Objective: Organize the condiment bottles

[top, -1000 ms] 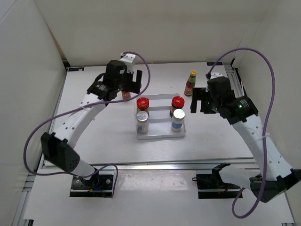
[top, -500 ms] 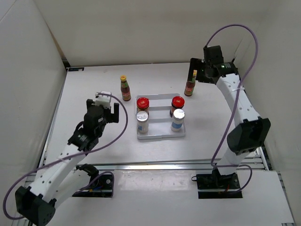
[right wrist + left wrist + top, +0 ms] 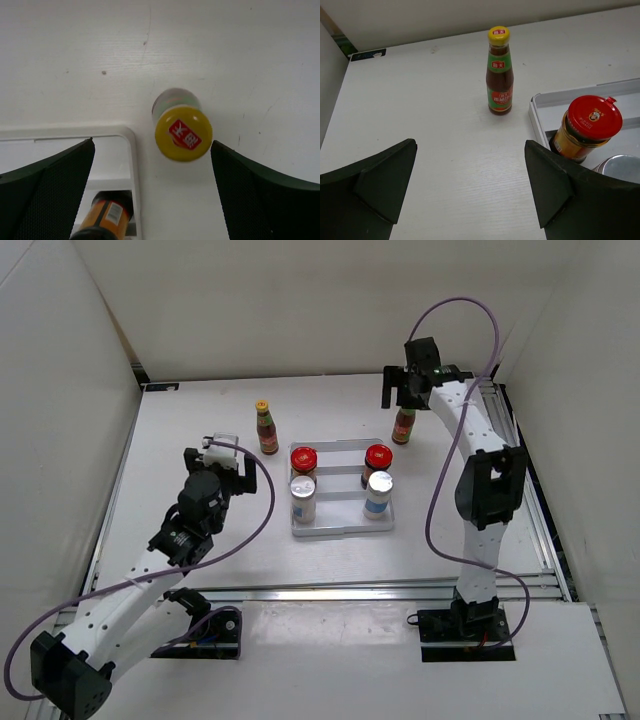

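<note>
Two red-lidded jars (image 3: 303,459) (image 3: 378,457) and two silver-topped shakers (image 3: 302,490) (image 3: 379,485) stand in the white tray (image 3: 342,525). One yellow-capped sauce bottle (image 3: 265,428) stands on the table off the tray's far-left corner, the other (image 3: 404,426) off its far-right corner. My left gripper (image 3: 230,465) hangs open, near and left of the tray, facing the left bottle (image 3: 500,75) with nothing between its fingers. My right gripper (image 3: 405,390) is open above the right bottle, whose cap (image 3: 183,132) shows between the fingers from above, untouched.
White walls enclose the table on the left, back and right. The tray's far row, behind the jars, holds nothing. In the left wrist view a jar (image 3: 587,127) and a shaker top (image 3: 620,167) sit close by the right finger.
My left arm has drawn back from the left sauce bottle towards the near left. My right arm has swung from beside the tray to above the right sauce bottle. No bottle has moved.
</note>
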Robot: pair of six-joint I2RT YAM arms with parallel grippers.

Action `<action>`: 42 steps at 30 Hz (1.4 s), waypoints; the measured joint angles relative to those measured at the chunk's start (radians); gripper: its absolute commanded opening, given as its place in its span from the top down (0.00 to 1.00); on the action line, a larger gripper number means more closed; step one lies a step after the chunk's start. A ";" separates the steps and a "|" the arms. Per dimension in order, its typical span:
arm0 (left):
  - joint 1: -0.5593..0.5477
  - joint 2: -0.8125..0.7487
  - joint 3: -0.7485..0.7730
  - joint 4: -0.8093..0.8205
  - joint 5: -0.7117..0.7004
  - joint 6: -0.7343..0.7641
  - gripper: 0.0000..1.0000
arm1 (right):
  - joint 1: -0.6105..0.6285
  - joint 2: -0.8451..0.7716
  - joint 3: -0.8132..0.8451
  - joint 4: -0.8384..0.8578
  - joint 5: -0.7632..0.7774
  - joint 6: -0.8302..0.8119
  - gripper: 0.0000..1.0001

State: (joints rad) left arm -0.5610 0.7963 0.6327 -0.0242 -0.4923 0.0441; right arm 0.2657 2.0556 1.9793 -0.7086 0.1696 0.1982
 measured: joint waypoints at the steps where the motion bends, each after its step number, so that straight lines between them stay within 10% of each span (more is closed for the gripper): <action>1: 0.000 -0.006 0.000 0.006 -0.002 0.001 0.00 | 0.000 0.018 0.019 0.003 0.012 -0.006 0.00; 21: 0.000 -0.016 0.000 0.048 -0.021 0.019 0.00 | -0.093 0.214 0.256 -0.048 -0.051 -0.003 0.44; 35: 0.000 -0.007 0.000 0.051 -0.028 0.020 0.00 | -0.082 0.212 0.255 -0.048 -0.060 0.003 0.95; 42: 0.000 -0.005 0.000 0.051 -0.029 0.019 0.00 | -0.055 0.133 0.196 -0.103 0.037 -0.002 0.99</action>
State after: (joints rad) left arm -0.5606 0.7910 0.6327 0.0269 -0.5217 0.0635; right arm 0.2104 2.1887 2.1754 -0.8116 0.2070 0.1959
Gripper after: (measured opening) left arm 0.995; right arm 0.401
